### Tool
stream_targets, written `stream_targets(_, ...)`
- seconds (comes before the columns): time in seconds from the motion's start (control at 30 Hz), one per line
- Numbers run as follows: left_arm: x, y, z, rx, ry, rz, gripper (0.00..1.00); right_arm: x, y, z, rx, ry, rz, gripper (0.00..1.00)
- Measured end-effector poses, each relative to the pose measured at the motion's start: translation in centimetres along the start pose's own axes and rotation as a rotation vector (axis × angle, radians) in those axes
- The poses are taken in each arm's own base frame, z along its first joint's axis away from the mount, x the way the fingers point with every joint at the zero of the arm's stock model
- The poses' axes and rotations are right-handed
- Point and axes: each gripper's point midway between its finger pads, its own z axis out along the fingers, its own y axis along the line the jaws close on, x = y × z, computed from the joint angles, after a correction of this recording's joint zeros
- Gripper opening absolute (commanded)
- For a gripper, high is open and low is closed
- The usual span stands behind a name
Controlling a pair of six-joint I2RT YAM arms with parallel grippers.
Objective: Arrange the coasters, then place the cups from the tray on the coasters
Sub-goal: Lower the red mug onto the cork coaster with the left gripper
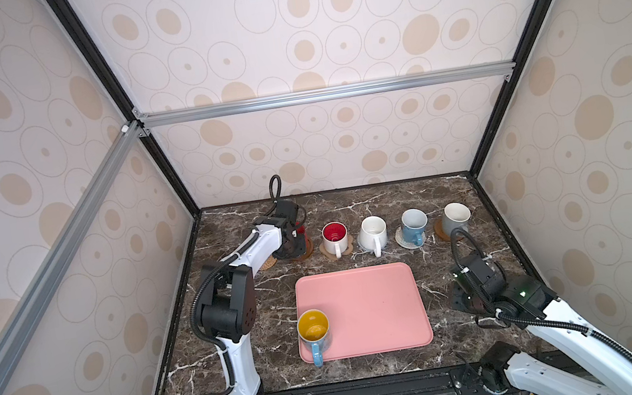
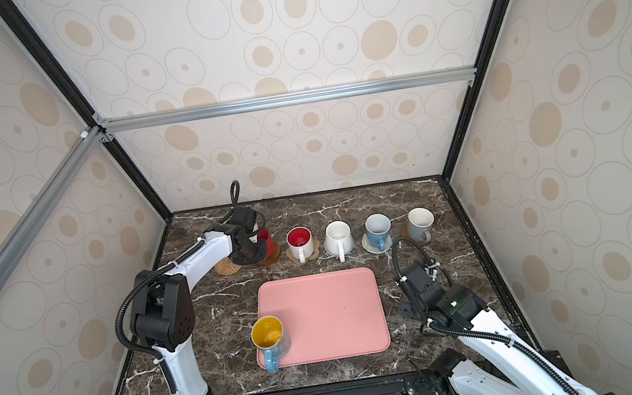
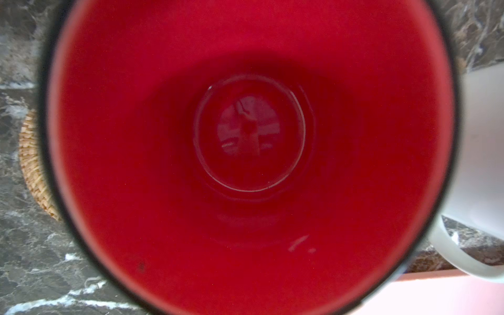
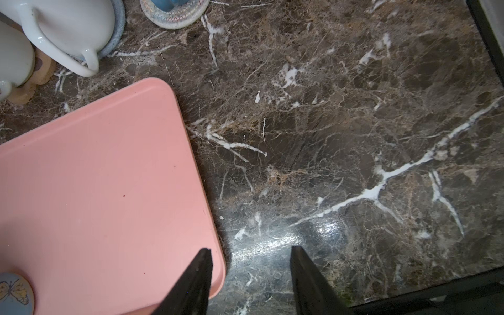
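- A dark brown marble-patterned tabletop [image 1: 369,203] with white veins lay inside the enclosure.
- Cream walls [image 1: 303,32] printed with beige ovals stood at 9, 12 and 3 o'clock.
- A silver rail [image 1: 325,94] crossed the 12 o'clock wall.
- Black posts [image 1: 173,176] marked the far corners.
- Soft glare [image 4: 327,229] showed on the marble.

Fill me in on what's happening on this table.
The left gripper holds the red cup at the wooden coaster beside the bare rattan coaster. The red-lined cup, white cup, light blue cup and grey cup sit on coasters. The yellow-lined blue cup stands on the tray; the right gripper hovers open at its corner.
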Motion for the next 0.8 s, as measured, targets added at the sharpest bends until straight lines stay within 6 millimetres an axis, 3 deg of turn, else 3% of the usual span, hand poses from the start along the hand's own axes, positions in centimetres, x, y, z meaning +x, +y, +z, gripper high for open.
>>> stream_targets(0.8,0.6,0.1,1.1,-0.007,0.028,0.008,0.08,0.2,-0.2,0.1,0.001,0.002,0.003,0.50)
